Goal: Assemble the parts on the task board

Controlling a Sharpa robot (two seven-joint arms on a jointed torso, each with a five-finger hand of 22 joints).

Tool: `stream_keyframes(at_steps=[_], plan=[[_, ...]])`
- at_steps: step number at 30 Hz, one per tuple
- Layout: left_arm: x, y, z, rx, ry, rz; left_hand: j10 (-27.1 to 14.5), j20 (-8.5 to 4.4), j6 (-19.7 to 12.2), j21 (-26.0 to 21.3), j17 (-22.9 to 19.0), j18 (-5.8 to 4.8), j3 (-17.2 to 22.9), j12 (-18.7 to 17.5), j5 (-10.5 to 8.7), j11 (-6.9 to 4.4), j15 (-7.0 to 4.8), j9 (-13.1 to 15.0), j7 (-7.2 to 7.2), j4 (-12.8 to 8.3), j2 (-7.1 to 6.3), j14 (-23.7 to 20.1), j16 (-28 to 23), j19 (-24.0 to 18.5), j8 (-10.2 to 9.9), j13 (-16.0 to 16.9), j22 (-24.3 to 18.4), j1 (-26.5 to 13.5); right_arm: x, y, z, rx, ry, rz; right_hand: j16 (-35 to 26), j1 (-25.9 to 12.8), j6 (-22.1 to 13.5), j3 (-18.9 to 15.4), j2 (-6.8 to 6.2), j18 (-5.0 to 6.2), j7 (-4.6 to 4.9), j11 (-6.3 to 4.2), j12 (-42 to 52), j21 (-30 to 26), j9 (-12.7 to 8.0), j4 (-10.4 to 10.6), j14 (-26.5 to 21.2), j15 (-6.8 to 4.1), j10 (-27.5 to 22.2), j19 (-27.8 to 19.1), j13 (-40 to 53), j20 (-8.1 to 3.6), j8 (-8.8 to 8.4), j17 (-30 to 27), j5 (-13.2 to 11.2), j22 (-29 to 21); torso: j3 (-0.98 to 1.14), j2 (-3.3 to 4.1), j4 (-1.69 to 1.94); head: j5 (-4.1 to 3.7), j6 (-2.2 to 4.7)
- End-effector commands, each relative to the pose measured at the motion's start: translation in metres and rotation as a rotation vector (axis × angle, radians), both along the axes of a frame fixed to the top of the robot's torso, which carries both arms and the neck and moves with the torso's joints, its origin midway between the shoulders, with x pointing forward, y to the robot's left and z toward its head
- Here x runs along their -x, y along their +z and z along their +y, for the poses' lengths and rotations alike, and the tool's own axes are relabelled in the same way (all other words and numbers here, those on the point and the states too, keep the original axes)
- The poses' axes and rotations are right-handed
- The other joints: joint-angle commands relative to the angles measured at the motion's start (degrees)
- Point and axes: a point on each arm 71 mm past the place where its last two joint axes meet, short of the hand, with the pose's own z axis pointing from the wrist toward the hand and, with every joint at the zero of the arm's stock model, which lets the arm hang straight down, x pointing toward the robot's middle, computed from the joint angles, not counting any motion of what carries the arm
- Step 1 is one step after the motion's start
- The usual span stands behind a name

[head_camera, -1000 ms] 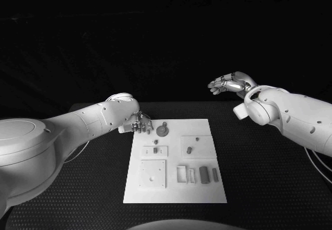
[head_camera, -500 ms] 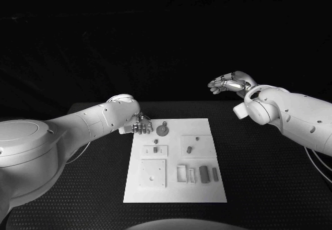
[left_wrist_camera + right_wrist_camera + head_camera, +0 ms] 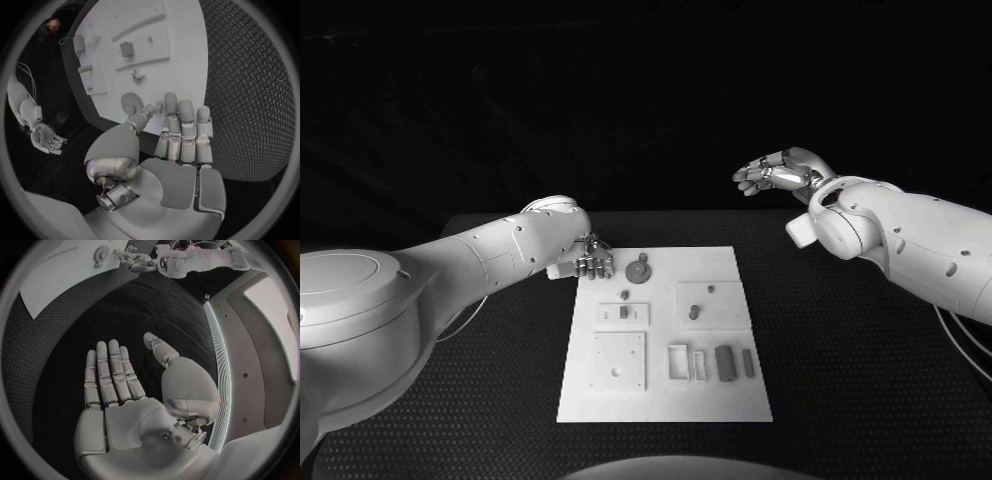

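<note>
The black bench carries the white task board, with small grey parts in its recesses. Left robot hand rests empty at its far-left corner, fingers partly curled; right robot hand is raised, empty

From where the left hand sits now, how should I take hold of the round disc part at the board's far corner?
Pinch the round disc part by its rim, coming from the left hand side, since that hand is open right beside it. It appears to lie flat on the task board, so only the thin edge offers a grip; the small tab at its far edge may also serve.
</note>
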Motion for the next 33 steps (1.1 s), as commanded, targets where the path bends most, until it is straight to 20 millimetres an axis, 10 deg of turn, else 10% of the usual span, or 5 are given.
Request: stream_keyframes(at_steps=[1,12,33], plan=[[-0.001,0.0,-0.001,0.037,0.009,-0.008,0.3,-5.69,0.2,-0.3,0.1,-0.88,-0.1,-0.3,0.11,0.03,0.17,-0.1,-0.01,-0.2,1.24,0.2,-0.3,0.0,0.4,0.0,0.1,0.3,0.0,0.0,0.001,-0.003,0.013,-0.004,0.3,-0.3,0.2,0.0,0.14,-0.73,0.12,0.19,-0.3,-0.3,-0.1,0.1,-0.1,0.25,0.4,-0.2,-0.1,0.0,0.12,-0.1,0.3,0.1,0.01,0.01,-0.04,0.14,0.11],[-0.003,0.002,0.002,0.104,0.035,-0.052,0.7,-5.83,1.8,-0.2,0.2,-0.88,0.5,-0.2,0.43,-0.39,0.02,-0.1,-0.45,-1.9,3.09,0.5,-0.2,0.3,1.4,0.2,0.2,2.6,0.0,0.0,0.001,-0.002,0.015,-0.001,0.3,-0.3,0.2,0.0,0.13,-0.74,0.12,0.19,-0.3,-0.3,-0.1,0.1,-0.1,0.25,0.4,-0.2,-0.1,0.0,0.13,-0.1,0.3,0.1,0.0,0.0,0.02,-0.05,-0.08],[0.011,0.007,0.026,0.217,0.124,-0.057,7.0,-7.32,8.9,1.0,1.1,-0.62,0.1,0.7,10.26,-2.66,-1.26,2.0,-3.14,-3.3,3.47,5.3,1.6,3.6,6.4,0.2,0.6,4.8,0.001,0.0,-0.007,0.002,0.001,-0.002,0.3,-0.4,0.2,0.0,0.12,-0.75,0.12,0.19,-0.4,-0.3,-0.2,0.1,-0.2,0.27,0.4,-0.2,-0.1,0.02,0.15,-0.2,0.3,0.1,0.04,-0.04,0.08,-0.22,-0.3]])
